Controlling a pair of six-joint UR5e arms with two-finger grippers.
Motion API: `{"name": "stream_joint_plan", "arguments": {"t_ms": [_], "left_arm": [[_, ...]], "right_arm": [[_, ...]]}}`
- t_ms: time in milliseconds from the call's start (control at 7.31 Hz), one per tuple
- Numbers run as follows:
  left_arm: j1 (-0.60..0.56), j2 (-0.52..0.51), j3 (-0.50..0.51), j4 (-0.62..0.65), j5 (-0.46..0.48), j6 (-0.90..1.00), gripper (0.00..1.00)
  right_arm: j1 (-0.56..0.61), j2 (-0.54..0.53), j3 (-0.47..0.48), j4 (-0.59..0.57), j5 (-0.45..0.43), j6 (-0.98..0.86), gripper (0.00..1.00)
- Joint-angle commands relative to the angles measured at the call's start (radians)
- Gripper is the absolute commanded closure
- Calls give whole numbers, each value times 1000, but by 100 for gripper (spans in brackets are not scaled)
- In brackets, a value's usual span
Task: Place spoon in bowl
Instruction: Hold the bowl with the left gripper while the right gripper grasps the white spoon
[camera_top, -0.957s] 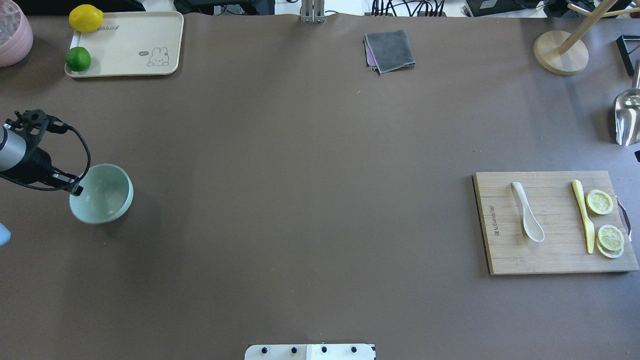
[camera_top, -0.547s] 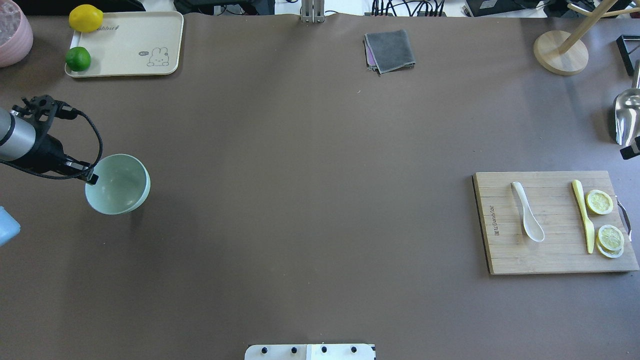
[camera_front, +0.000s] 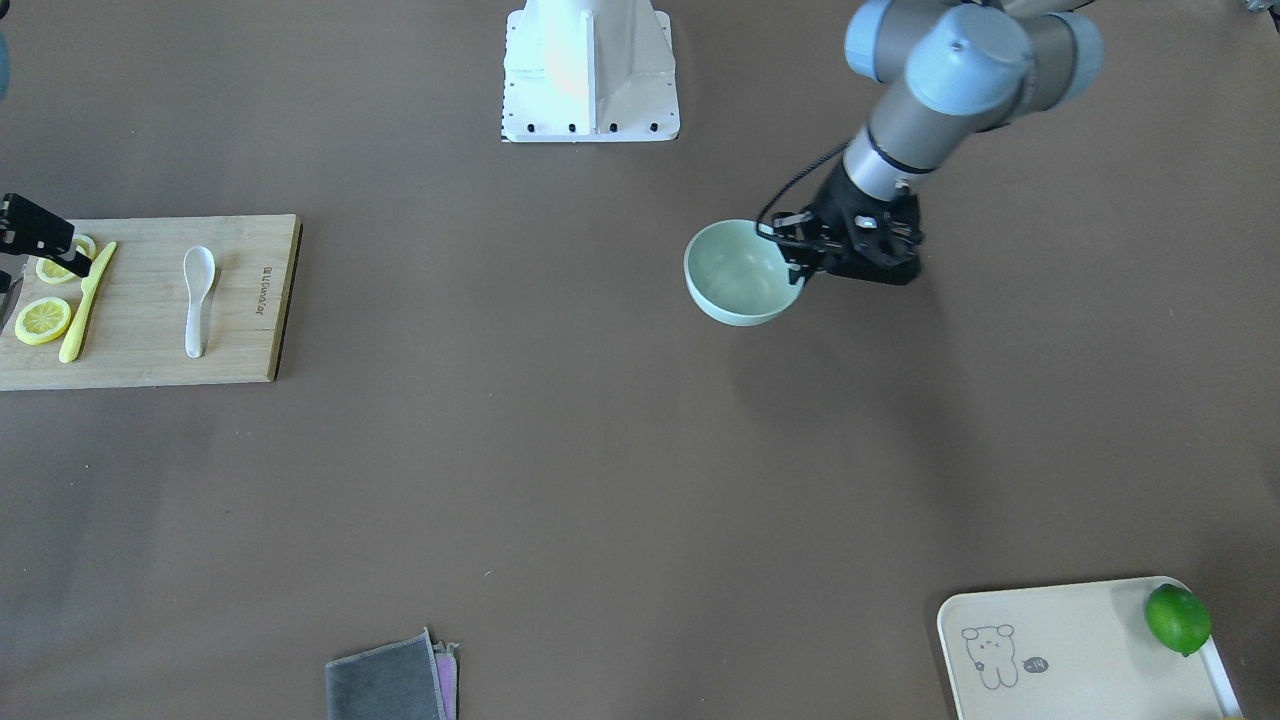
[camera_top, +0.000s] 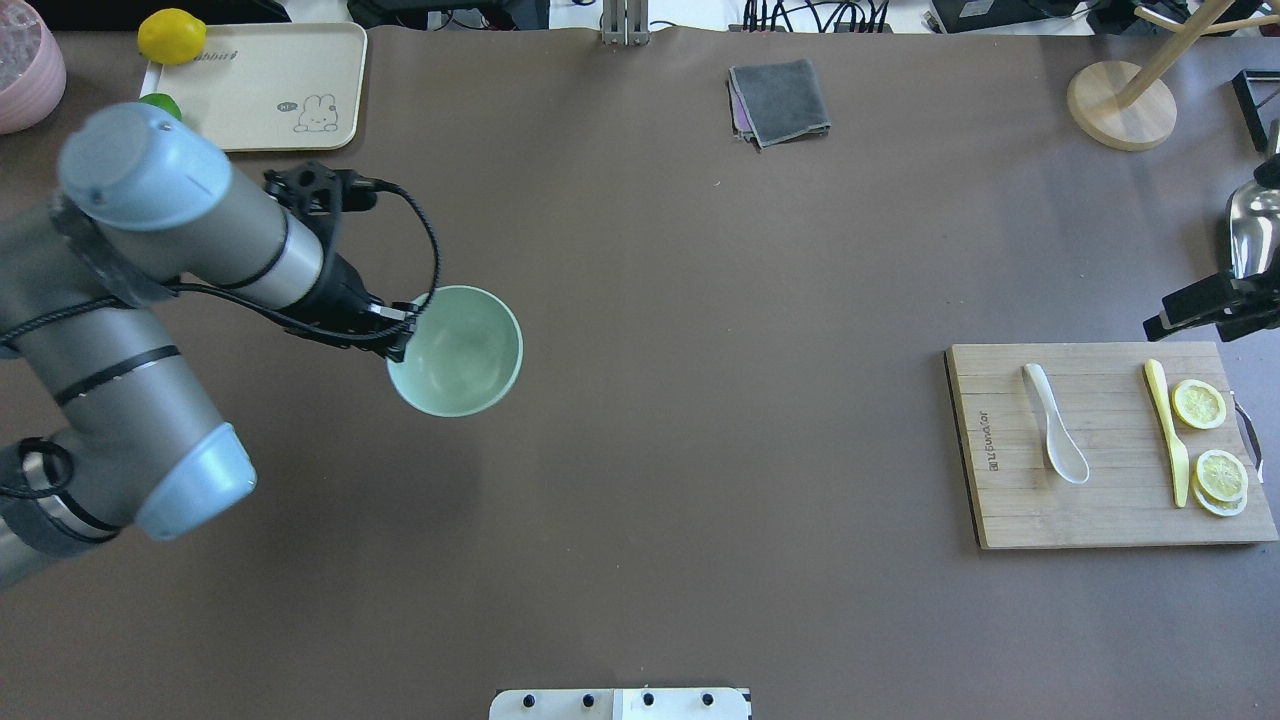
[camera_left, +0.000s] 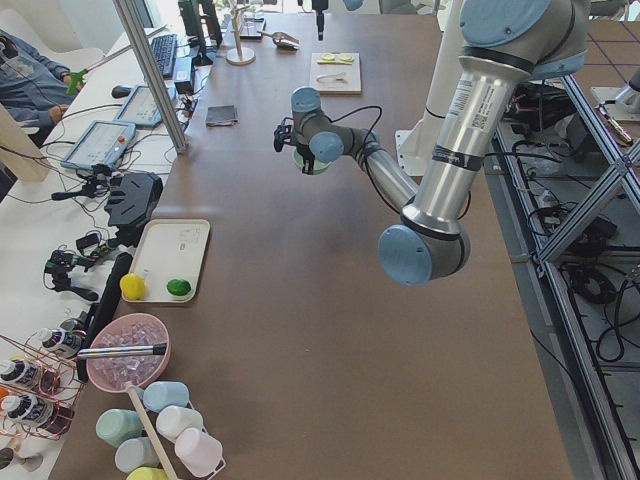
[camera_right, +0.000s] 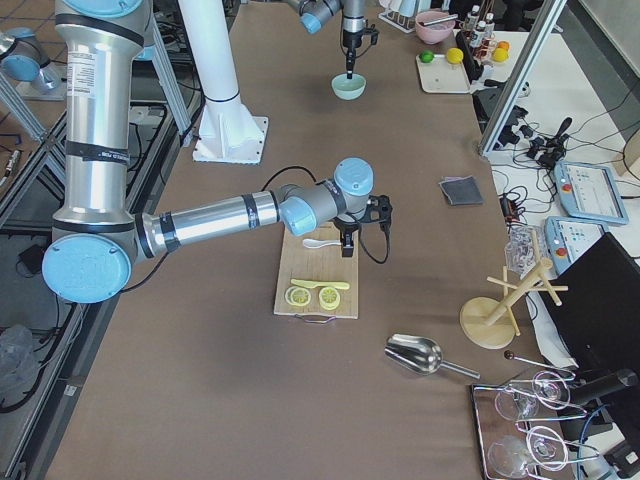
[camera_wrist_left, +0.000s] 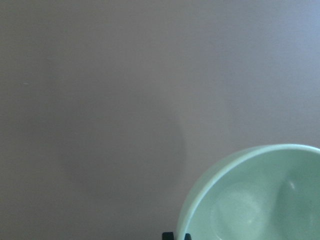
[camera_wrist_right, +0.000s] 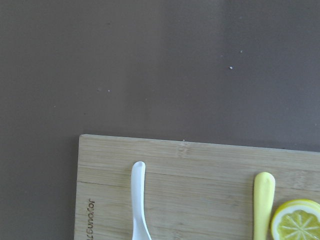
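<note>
My left gripper (camera_top: 402, 340) is shut on the left rim of the pale mint-green bowl (camera_top: 460, 352) and holds it a little above the table, left of centre. The bowl is empty; it also shows in the front view (camera_front: 740, 272) and the left wrist view (camera_wrist_left: 260, 200). The white spoon (camera_top: 1055, 425) lies on the wooden cutting board (camera_top: 1100, 520) at the right, scoop towards the robot. My right gripper (camera_top: 1195, 305) hovers just beyond the board's far right corner. It is open. The right wrist view shows the spoon's handle (camera_wrist_right: 138, 195).
A yellow knife (camera_top: 1168, 430) and lemon slices (camera_top: 1198, 403) lie on the board right of the spoon. A grey cloth (camera_top: 780, 100), a cream tray (camera_top: 290, 70), a wooden stand (camera_top: 1120, 105) and a metal scoop (camera_top: 1255, 235) sit along the far and right edges.
My left arm has carried the bowl to the right, from the far left edge towards the middle. My right gripper has come into view at the right edge near the board.
</note>
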Motion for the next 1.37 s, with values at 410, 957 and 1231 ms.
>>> {"name": "stream_joint_plan", "arguments": {"t_ms": [410, 957, 1231], "left_arm": [[206, -184, 141, 29, 193, -161, 100], [226, -186, 160, 23, 193, -169, 100], [234, -186, 172, 20, 193, -169, 100]], "right_arm": [[-275, 10, -60, 129, -198, 152, 0], [-342, 51, -121, 129, -285, 159, 9], [-341, 51, -120, 129, -283, 160, 92]]}}
